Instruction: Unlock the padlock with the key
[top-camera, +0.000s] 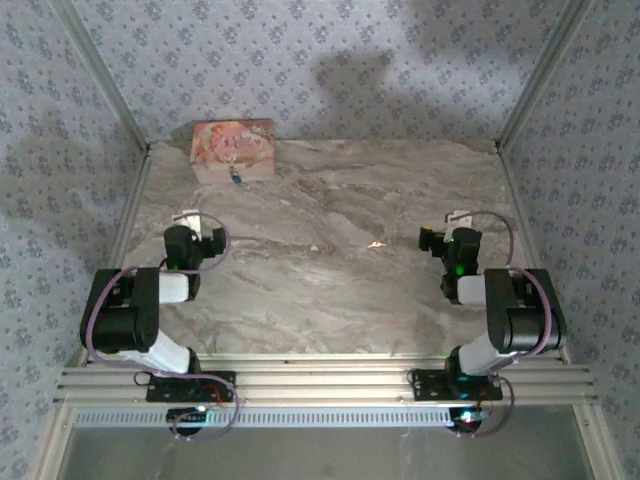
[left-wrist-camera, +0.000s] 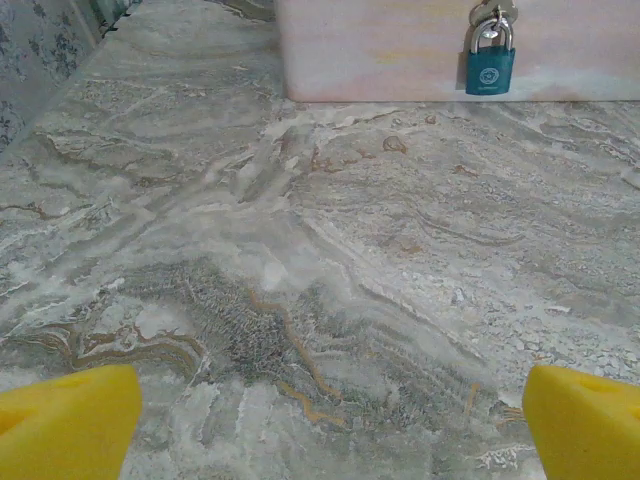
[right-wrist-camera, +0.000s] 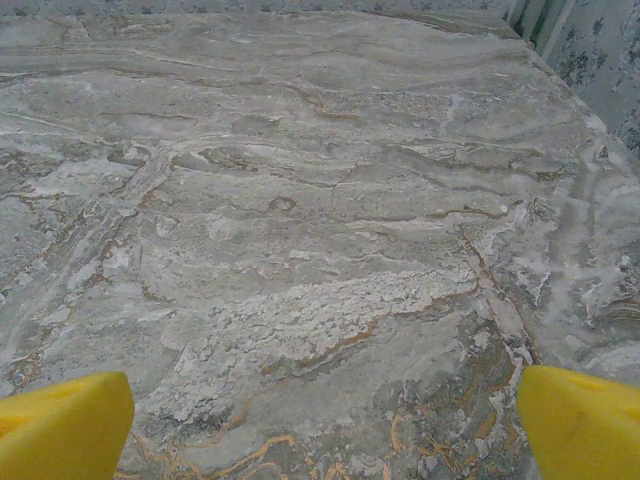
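The padlock (top-camera: 237, 176) is small and blue, hanging on the front of a flat pink box (top-camera: 232, 148) at the back left of the marble table. In the left wrist view the padlock (left-wrist-camera: 490, 62) hangs upright by its metal loop on the box front (left-wrist-camera: 400, 50), far ahead and to the right. The key (top-camera: 377, 243) is a tiny pale glint lying on the table's middle. My left gripper (top-camera: 195, 225) is open, its yellow fingertips (left-wrist-camera: 65, 420) wide apart over bare marble. My right gripper (top-camera: 448, 228) is open too, right of the key, fingertips (right-wrist-camera: 585, 425) spread with nothing between them.
Patterned walls with metal corner posts (top-camera: 130, 110) close in the table on the left, back and right. An aluminium rail (top-camera: 320, 380) at the near edge carries both arm bases. Marble tabletop (top-camera: 330, 290) stretches between the two arms.
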